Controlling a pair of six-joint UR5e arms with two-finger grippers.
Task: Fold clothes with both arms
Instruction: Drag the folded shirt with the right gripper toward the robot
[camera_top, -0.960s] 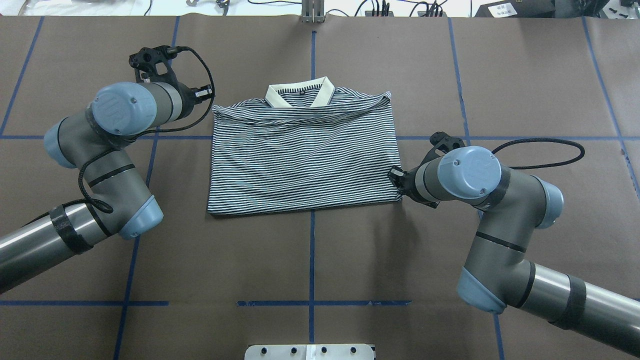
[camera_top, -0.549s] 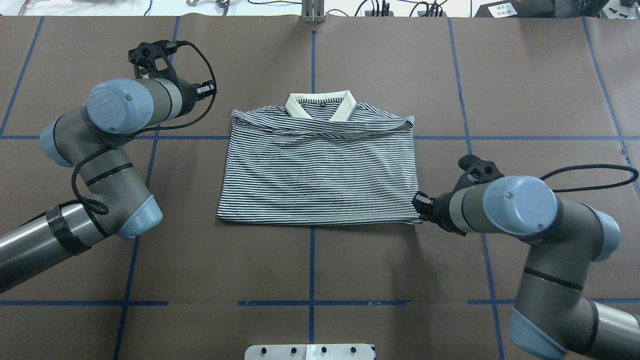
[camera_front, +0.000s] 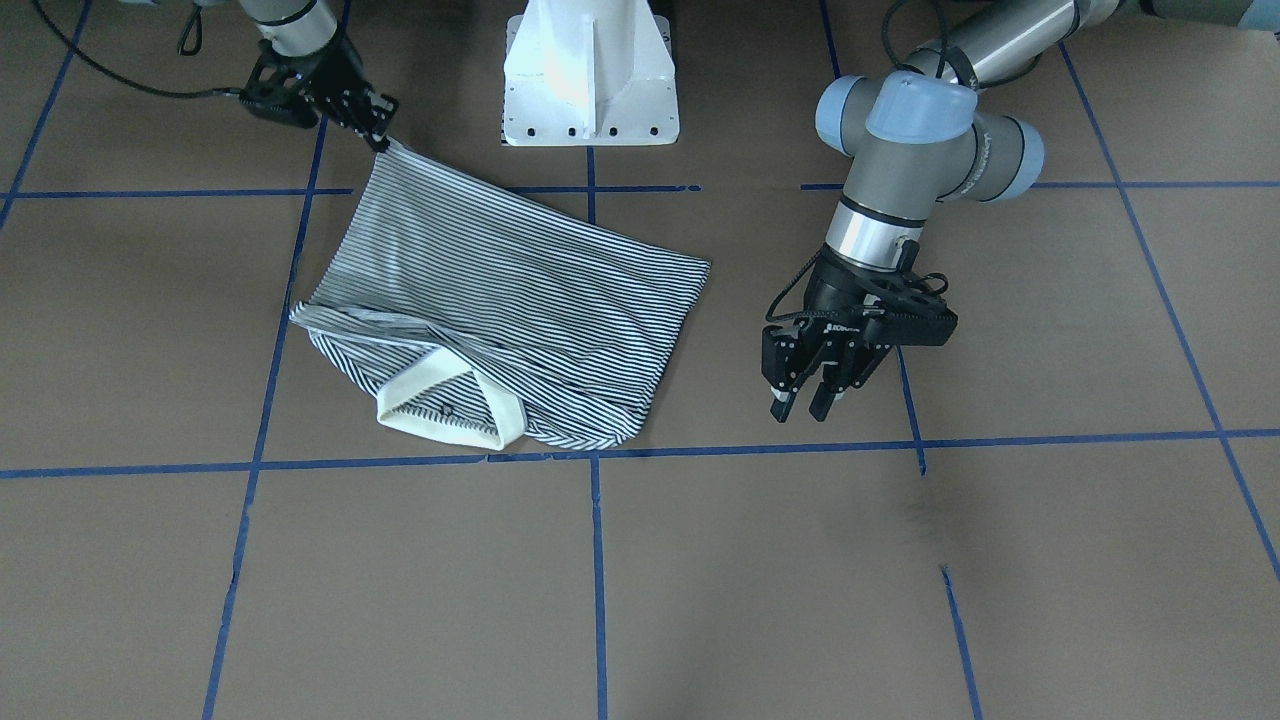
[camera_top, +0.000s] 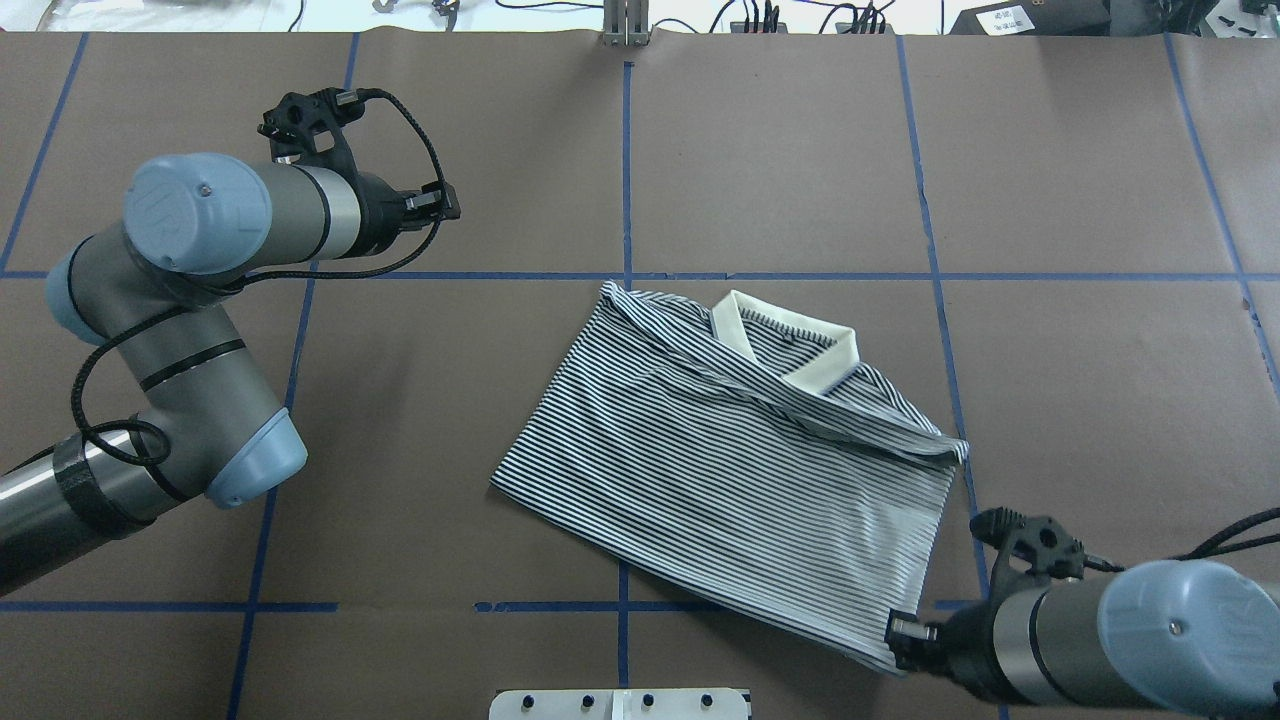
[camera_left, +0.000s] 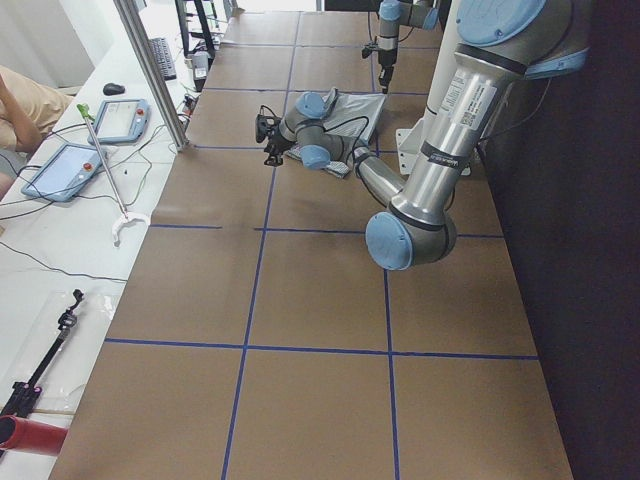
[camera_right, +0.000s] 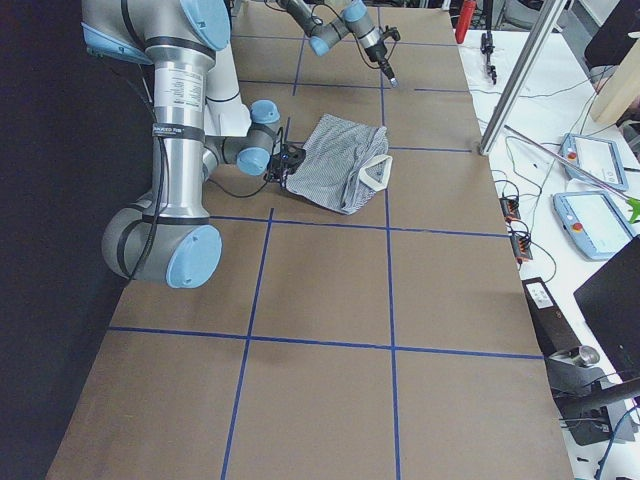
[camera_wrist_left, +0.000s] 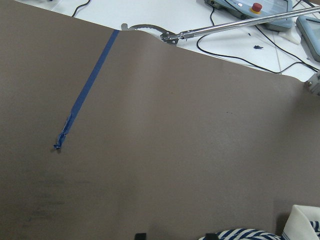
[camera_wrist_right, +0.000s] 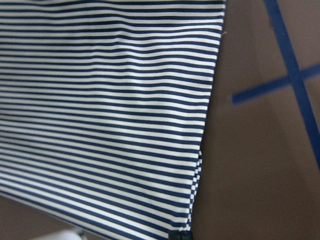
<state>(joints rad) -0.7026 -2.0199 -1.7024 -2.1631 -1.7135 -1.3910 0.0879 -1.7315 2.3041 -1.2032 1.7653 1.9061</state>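
The striped polo shirt (camera_top: 740, 470) lies folded and skewed on the brown table, its cream collar (camera_top: 790, 350) toward the far side. In the front-facing view the shirt (camera_front: 500, 290) spreads out from the corner held at the top left. My right gripper (camera_top: 900, 635) is shut on that near-right hem corner, and the same gripper (camera_front: 378, 128) pulls it taut. The right wrist view is filled with striped fabric (camera_wrist_right: 105, 110). My left gripper (camera_front: 805, 405) hangs open and empty over bare table, well to the shirt's left. That gripper (camera_top: 445, 205) is apart from the cloth.
The white pedestal base (camera_front: 590, 70) stands at the near table edge. Blue tape lines (camera_top: 625, 170) grid the brown paper. Beyond the far edge is a white bench with tablets (camera_left: 120, 120), cables and a person's arm (camera_left: 25, 100).
My right gripper has dragged the shirt's corner toward the robot and to the right. The shirt slid that way and rotated. The left arm shifted slightly, toward the cloth's side.
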